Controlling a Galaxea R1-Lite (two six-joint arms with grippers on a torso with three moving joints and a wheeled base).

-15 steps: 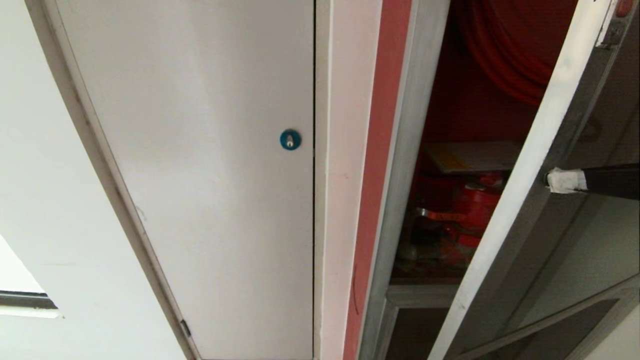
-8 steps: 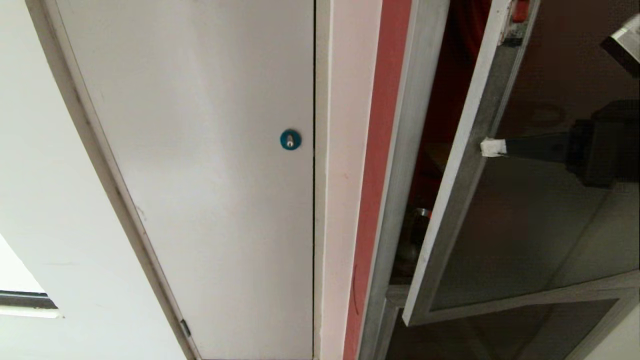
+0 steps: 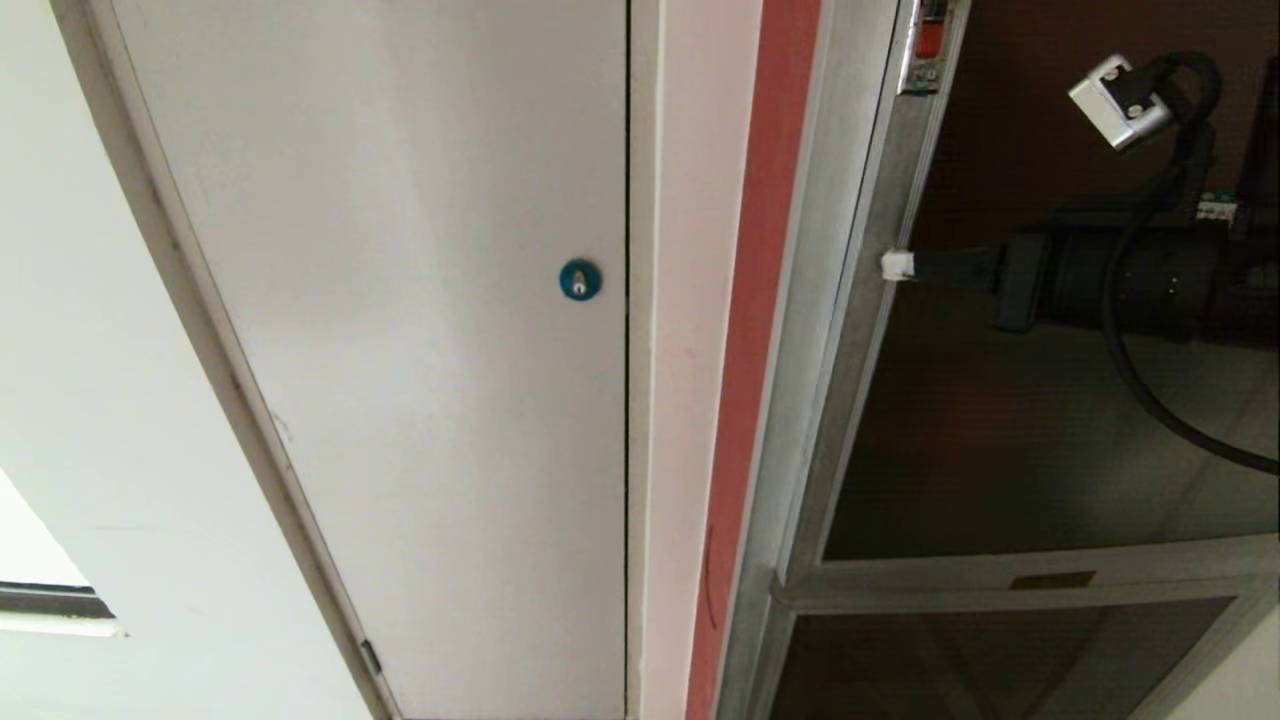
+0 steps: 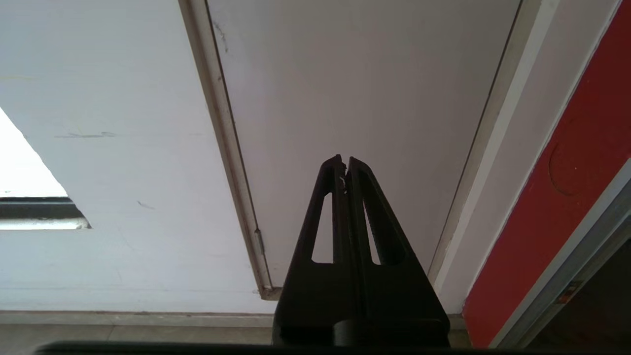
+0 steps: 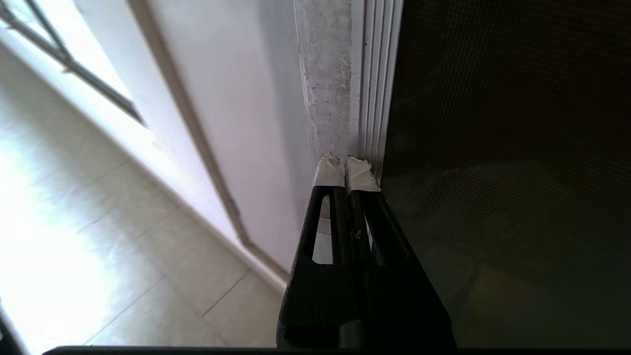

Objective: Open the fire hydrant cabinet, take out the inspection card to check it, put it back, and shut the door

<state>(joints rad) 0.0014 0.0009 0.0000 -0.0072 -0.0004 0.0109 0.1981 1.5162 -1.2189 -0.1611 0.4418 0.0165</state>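
**Now: door pressed flush by the right gripper**

Furthest left, the white closet door (image 3: 400, 330) with its blue round lock (image 3: 580, 280) is seen; before it, in the left wrist view, the left gripper (image 4: 344, 170) is held idle with its fingers pressed together. Next comes a red strip (image 3: 755, 350) and the fire hydrant cabinet (image 3: 815, 400). Its dark glass door (image 3: 1000, 440) is set flush in the frame, the red latch (image 3: 928, 40) at its top edge. The right gripper (image 3: 897, 266) is laid against the door's frame, white-taped tips together, nothing held.
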